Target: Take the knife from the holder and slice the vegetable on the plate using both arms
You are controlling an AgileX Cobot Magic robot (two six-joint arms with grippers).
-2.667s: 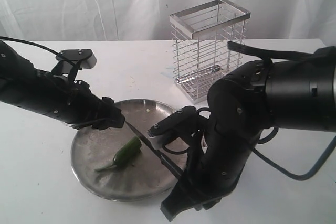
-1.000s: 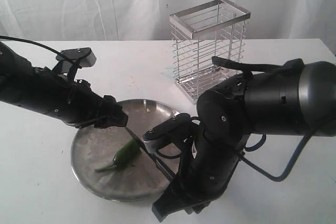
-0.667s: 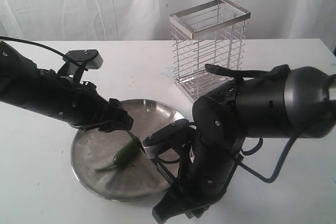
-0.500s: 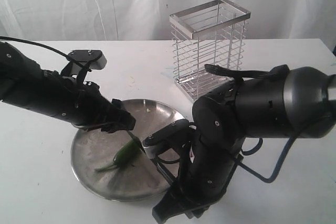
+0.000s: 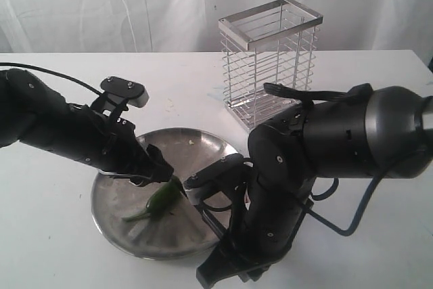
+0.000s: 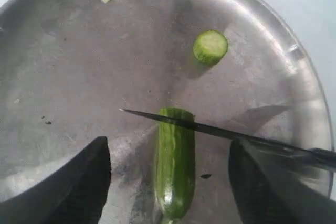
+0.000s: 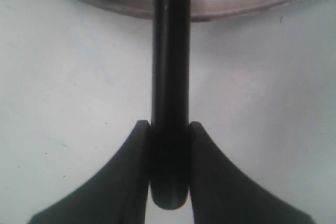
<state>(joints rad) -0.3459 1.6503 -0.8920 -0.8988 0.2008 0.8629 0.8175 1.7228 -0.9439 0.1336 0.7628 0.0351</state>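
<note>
The green vegetable [image 6: 173,166] lies on the steel plate [image 6: 63,66], with one cut round slice [image 6: 210,46] a little apart from it. My left gripper [image 6: 169,153] is open, its two fingers straddling the vegetable without touching it. The black knife [image 6: 210,128] has its blade lying across the vegetable's cut end. My right gripper [image 7: 169,145] is shut on the knife's handle [image 7: 170,51], just off the plate's rim [image 7: 236,3]. In the exterior view the left gripper [image 5: 154,175] hovers over the vegetable [image 5: 159,199], and the knife [image 5: 201,209] runs under the right arm [image 5: 291,167].
The chrome wire holder [image 5: 269,62] stands on the white table behind the plate [image 5: 101,201], to the right, with no knife in it. A tiny pale scrap [image 5: 191,142] sits near the plate's far rim. The bulky right arm covers the plate's right edge.
My left arm has moved right and down until its open fingers sit over the vegetable. The right arm drew left with the knife earlier and has stayed put for the last moments.
</note>
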